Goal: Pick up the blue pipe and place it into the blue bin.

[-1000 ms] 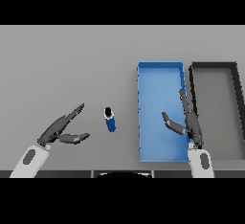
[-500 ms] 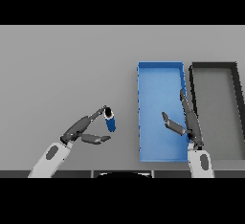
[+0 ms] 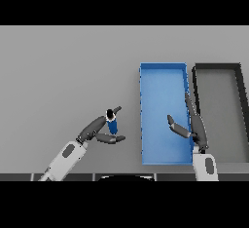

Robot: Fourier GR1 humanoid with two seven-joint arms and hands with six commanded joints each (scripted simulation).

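Note:
The blue pipe point(image 3: 112, 123) is a short blue cylinder with a dark top, standing upright on the grey table left of the blue bin point(image 3: 163, 71). My left hand point(image 3: 95, 131) reaches it from the lower left. Its fingers pass behind the pipe's far side and its thumb points out just below the pipe, so the pipe sits in the gap between them. The fingers are still fairly straight, not closed round it. My right hand point(image 3: 194, 124) hovers open over the bin's right wall, fingers pointing away, thumb over the bin's floor.
A black bin point(image 3: 217, 68) stands directly right of the blue bin, their long walls side by side. Both bins reach nearly to the table's near edge.
The left hand has moved right and forward from the lower left until its fingers and thumb bracket the pipe. The pipe and the right hand have stayed put.

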